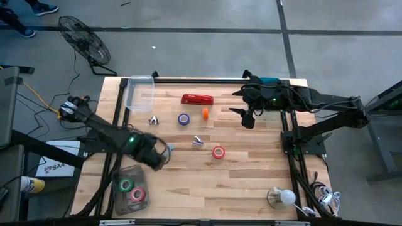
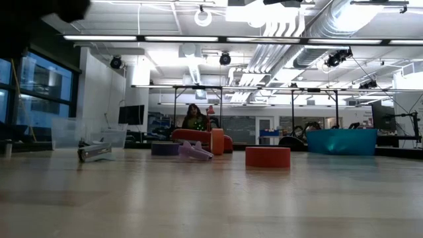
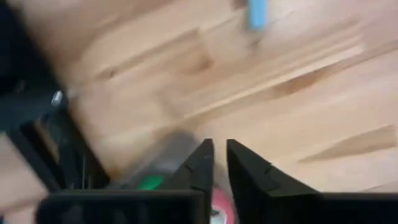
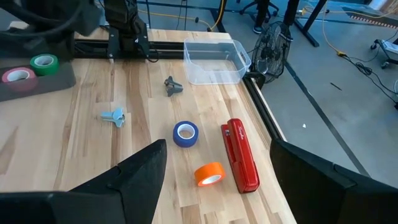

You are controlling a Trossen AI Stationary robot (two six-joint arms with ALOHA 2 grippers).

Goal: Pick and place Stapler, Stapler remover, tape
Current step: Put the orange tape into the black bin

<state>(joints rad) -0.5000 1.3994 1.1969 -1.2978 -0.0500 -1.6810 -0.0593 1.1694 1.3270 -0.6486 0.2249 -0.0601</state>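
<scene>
From above, the left gripper [image 1: 164, 150], closed and empty, hovers by the tray [image 1: 117, 199] holding 2 tape rolls [image 1: 126, 185], the right gripper [image 1: 246, 116] gapes near the stapler [image 1: 197, 99]; its wrist view seemingly shows empty fingers [image 4: 134, 177].

A wooden table [image 1: 251, 182] holds scattered office items. At the far left corner sits an open bin [image 1: 139, 92]. To its right, near the far edge, lies the stapler [image 1: 197, 100], with a small tape roll [image 1: 205, 113] just nearer and to its right. Left of that roll sit another tape roll [image 1: 183, 119] and a staple remover [image 1: 153, 120]. Nearer the middle lie a second staple remover [image 1: 198, 142] and a tape roll [image 1: 218, 152]. A tray [image 1: 119, 199] at the near left corner holds two tape rolls [image 1: 131, 189].
</scene>
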